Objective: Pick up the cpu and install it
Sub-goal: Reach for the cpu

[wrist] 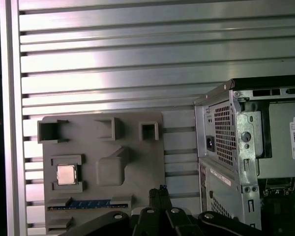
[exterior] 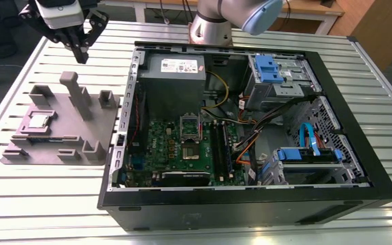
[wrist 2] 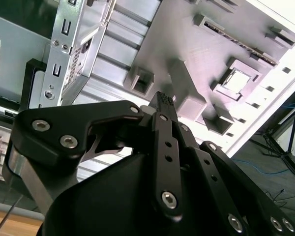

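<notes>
- The open black desktop computer case (exterior: 250, 214) lies just beside the flat grey moulded holder plate (exterior: 59, 148), on the exterior view's right of it. Its raised steel wall stands between the plate and the green motherboard (exterior: 175, 148), so a low carry across could clip that rim.
- The plate looks to be only resting on the slatted aluminium table (exterior: 46, 204). I judge that a sideways nudge would slide it and spoil your aim.
- Your black linkage gripper (exterior: 82, 55) hangs well above the plate, towards the end that shows uppermost in the exterior view. Its fingers are clenched together with nothing between them, and coming down like that would press on the chip instead of straddling it.
- A tall grey post (exterior: 80, 97) rises near the plate's middle, so a slanted descent could strike it.
- The cpu (exterior: 39, 120), a small square silver-topped chip, lies flat in a pocket of the plate on the side away from the case. Little of its rim stands clear of the pocket, and an off-centre pinch may tilt or drop it.
</notes>
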Motion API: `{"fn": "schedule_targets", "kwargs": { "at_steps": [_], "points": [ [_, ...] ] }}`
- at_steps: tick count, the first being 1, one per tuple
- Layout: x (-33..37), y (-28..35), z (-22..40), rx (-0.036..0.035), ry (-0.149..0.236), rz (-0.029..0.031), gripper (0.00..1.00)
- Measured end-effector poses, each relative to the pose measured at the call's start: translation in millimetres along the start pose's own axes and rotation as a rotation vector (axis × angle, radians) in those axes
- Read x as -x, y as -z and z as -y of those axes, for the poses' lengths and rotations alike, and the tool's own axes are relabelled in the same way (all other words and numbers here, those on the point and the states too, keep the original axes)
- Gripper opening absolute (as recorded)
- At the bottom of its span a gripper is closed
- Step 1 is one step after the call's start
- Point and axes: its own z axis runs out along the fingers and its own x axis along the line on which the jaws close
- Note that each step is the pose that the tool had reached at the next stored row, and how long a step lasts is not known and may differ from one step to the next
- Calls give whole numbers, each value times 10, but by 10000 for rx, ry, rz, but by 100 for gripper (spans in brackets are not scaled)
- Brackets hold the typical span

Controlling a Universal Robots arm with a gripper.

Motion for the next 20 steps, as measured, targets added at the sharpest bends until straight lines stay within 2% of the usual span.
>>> {"fn": "schedule_targets", "kwargs": {
  "at_steps": [20],
  "points": [
    [-88, -3, 7, 0, 1, 0, 11]
  ]
}}
